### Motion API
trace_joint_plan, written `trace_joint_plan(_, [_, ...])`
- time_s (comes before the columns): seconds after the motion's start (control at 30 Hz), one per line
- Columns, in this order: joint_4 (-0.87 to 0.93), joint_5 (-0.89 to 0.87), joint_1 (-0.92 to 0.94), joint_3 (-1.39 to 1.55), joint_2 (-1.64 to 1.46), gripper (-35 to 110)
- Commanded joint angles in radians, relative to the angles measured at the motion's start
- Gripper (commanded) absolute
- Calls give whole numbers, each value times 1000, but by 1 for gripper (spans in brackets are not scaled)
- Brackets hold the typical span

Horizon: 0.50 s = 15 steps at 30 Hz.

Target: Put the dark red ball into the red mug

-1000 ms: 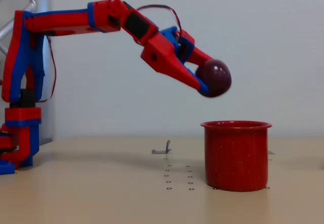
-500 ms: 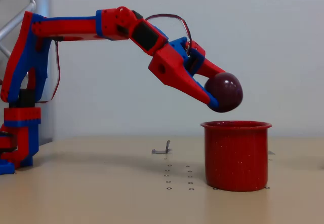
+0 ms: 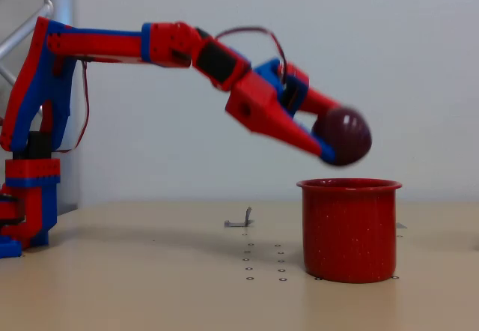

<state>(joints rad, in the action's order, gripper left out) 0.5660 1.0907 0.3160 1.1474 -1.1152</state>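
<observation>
the fixed view looks at the scene side-on, low to the table (image 3: 150,293). the arm (image 3: 105,43) reaches out from its base at the left edge, upper link about level, then slopes down to the right. its lower base is cut off by the left edge of the picture, and a metal strut (image 3: 30,16) behind the shoulder is cut off by the top left corner.

the gripper (image 3: 337,138) is pinched on the ball (image 3: 343,135), one finger running under and along the ball's left side, the other coming in from above and behind. the far fingertip is hidden behind the ball, so how far round it wraps cannot be told. the whole forward part of the arm is smeared with motion blur, the ball included; its edges are soft and any gloss is hard to make out.

the ball hangs in the air above the mug (image 3: 349,230), clear of the rim, over the mug's middle to left part as seen from here. from the side it cannot be told whether the ball is truly over the opening in depth or nearer or farther than it.

the mug stands upright on the table at the right. its inside is hidden by the near wall. no handle can be made out from this side.

a small metal bit (image 3: 239,221) sits on the table left of the mug, too small to identify. rows of little dark dots (image 3: 263,260) mark the tabletop just beside the mug's base. a cable (image 3: 251,35) loops above the wrist.
</observation>
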Motion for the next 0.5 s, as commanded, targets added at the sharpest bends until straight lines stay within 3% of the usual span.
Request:
trace_joint_plan(0.0, [-34,20,15,-38,-87,24])
trace_joint_plan(0.13, [-15,38,37,-35,-87,39])
trace_joint_plan(0.33, [-2,160,40,25,-87,42])
trace_joint_plan(0.47, [-5,64,15,31,-103,42])
